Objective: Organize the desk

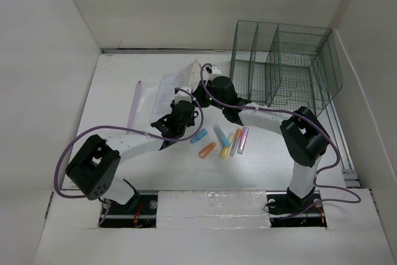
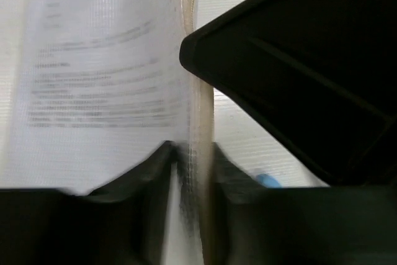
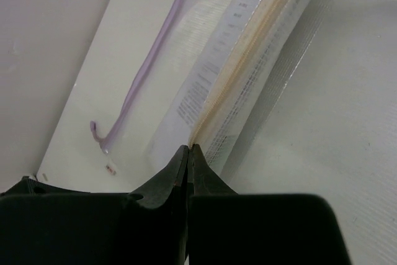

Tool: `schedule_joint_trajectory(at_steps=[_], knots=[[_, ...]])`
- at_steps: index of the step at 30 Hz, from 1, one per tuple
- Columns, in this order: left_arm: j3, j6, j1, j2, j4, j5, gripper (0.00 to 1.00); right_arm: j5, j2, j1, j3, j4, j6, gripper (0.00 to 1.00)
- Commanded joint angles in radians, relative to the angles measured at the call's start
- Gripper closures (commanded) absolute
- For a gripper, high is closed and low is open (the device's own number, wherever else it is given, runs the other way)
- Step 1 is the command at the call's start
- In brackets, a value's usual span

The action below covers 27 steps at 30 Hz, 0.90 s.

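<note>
One clear mesh pouch (image 3: 263, 72) of printed sheets (image 2: 93, 91) is pinched in the right claw (image 3: 189, 152); how the left claw (image 2: 191, 153) stands cannot be told.

A robotics laboratory is suggested: the plain white desk (image 1: 186, 172) is closed in on the left, far and right sides by bare white panels (image 1: 43, 48), and the left arm (image 1: 133, 144) and the right arm (image 1: 304, 141), with purple cables (image 1: 59, 170), are bolted at its near edge.

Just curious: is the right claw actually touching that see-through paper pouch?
Touching. The right wrist view shows the right gripper pinched shut on the beige edge of the pouch.
</note>
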<state>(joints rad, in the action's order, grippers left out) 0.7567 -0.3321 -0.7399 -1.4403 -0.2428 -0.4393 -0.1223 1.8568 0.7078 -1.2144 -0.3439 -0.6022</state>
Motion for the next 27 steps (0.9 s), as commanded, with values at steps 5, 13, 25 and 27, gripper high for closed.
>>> schedule_joint_trajectory(at_steps=[5,13,25,27], knots=[[0.006,-0.005,-0.015,0.032,-0.018,-0.055,1.00,-0.025,-0.057,-0.011,-0.007,-0.041,-0.002,0.82],[-0.045,0.011,-0.015,0.147,-0.075,0.027,1.00,-0.022,-0.002,-0.031,-0.097,0.121,0.010,0.05],[-0.111,0.031,-0.015,0.123,-0.171,0.122,1.00,0.009,0.061,-0.022,-0.255,0.273,0.061,0.00],[-0.112,0.034,-0.015,0.124,-0.177,0.123,1.00,0.001,0.090,-0.022,-0.284,0.301,0.062,0.00]])
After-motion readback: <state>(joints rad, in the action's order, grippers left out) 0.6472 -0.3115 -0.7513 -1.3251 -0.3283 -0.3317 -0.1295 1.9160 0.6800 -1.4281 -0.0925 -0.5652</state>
